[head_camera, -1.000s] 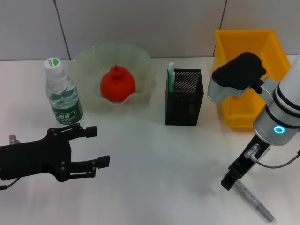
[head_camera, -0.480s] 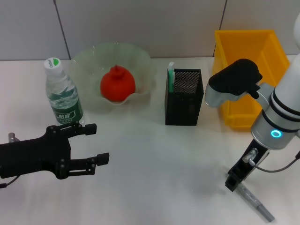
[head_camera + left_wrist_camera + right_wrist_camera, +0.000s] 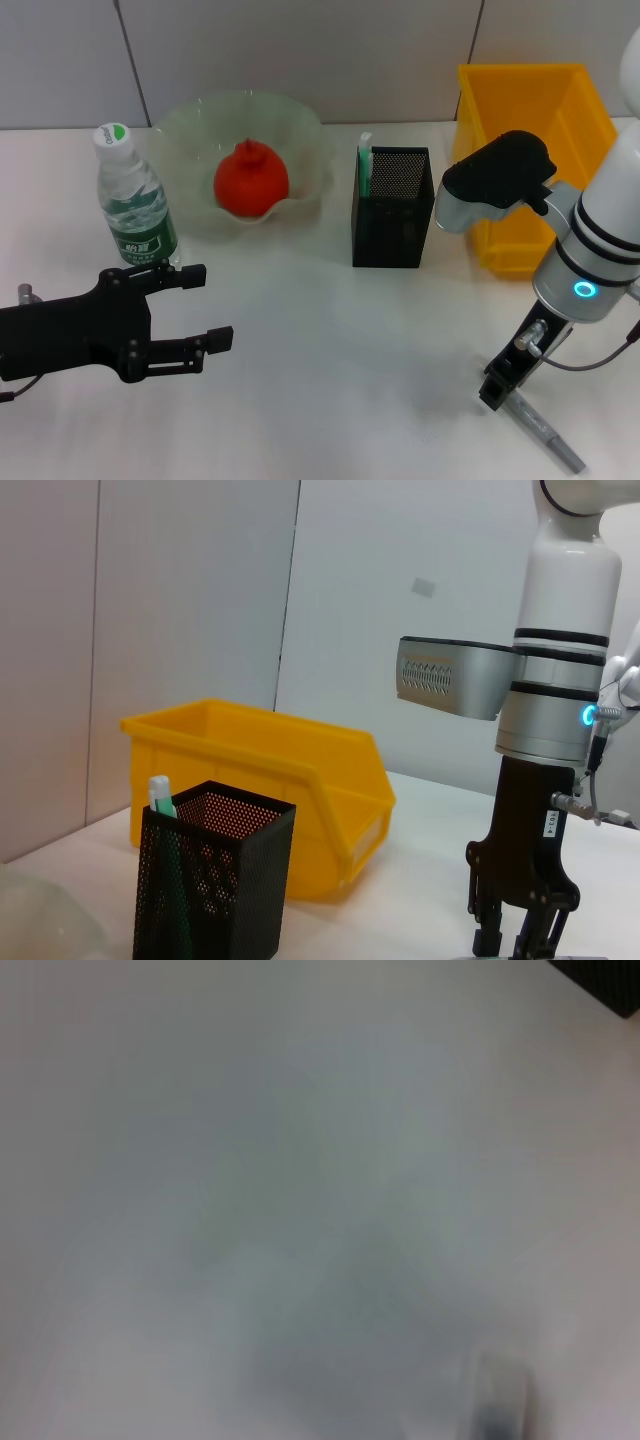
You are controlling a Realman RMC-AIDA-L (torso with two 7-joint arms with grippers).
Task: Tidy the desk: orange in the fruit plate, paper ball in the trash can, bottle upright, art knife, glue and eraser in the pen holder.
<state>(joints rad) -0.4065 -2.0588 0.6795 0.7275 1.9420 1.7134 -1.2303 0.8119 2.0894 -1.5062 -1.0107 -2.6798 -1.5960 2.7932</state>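
The art knife (image 3: 540, 435), a slim grey metal stick, lies flat at the near right; I have the right gripper (image 3: 496, 388) down over its far end, fingers seemingly parted around it. The black mesh pen holder (image 3: 392, 207) stands well apart. My left gripper (image 3: 205, 310) hovers spread, idle
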